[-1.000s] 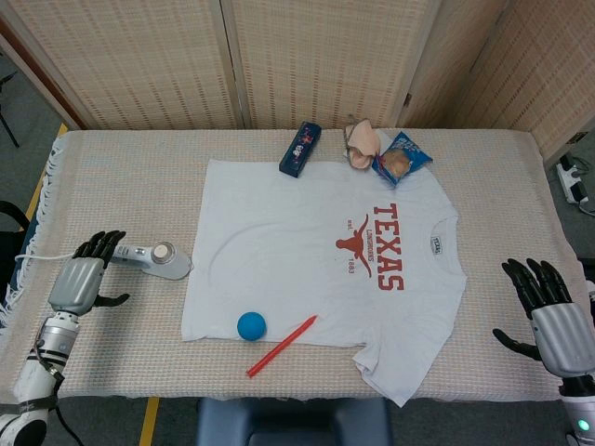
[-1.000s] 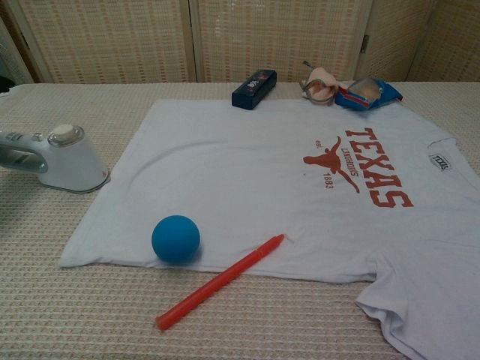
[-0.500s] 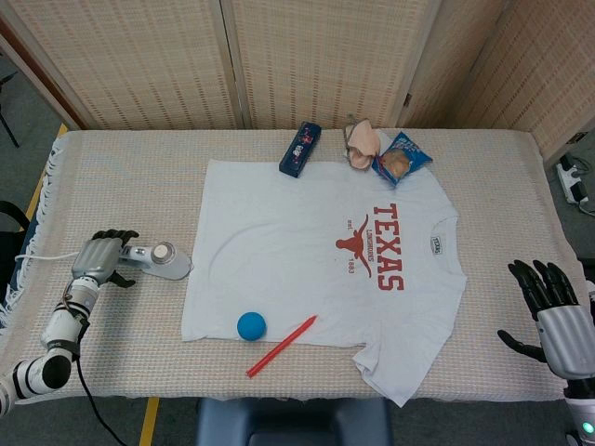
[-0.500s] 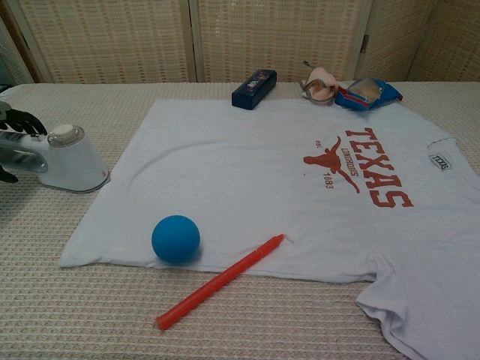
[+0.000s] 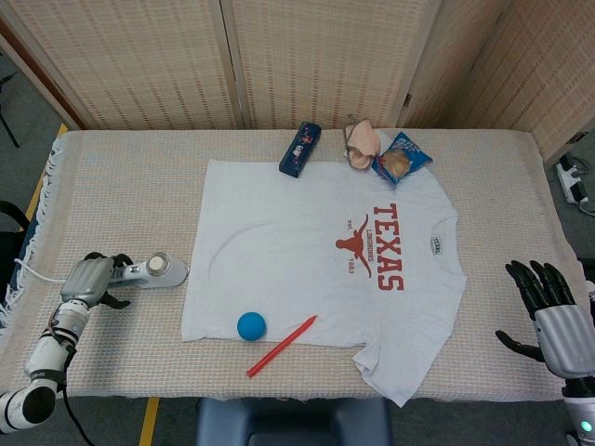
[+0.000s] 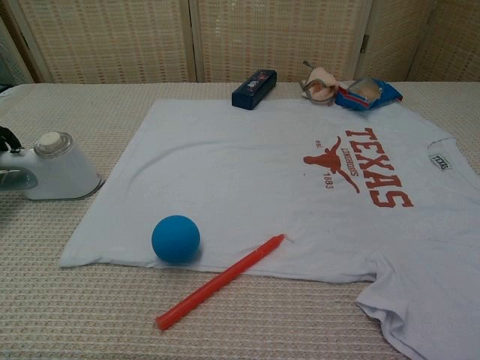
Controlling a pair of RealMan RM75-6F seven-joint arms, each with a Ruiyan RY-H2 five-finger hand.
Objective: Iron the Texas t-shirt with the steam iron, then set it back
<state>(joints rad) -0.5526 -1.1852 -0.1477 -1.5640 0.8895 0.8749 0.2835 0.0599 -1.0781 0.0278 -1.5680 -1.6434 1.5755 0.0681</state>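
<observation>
No ironing apparent yet: left hand (image 5: pixel 86 279) closing around handle of white steam iron (image 5: pixel 153 271) just beside flat white Texas t-shirt (image 5: pixel 316 269), right hand (image 5: pixel 548 311) spread, idle.

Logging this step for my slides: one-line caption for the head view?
Left hand closes around the steam iron beside the Texas t-shirt; right hand open.

One white Texas t-shirt (image 5: pixel 321 279), one steam iron (image 5: pixel 153 271), one blue ball (image 5: pixel 251 325), one red candle (image 5: pixel 281 346), one dark blue box (image 5: pixel 299 149), one blue snack packet (image 5: pixel 402 158), one crumpled pinkish item (image 5: pixel 363 141), two hands: left hand (image 5: pixel 88 281), right hand (image 5: pixel 553 316).
</observation>
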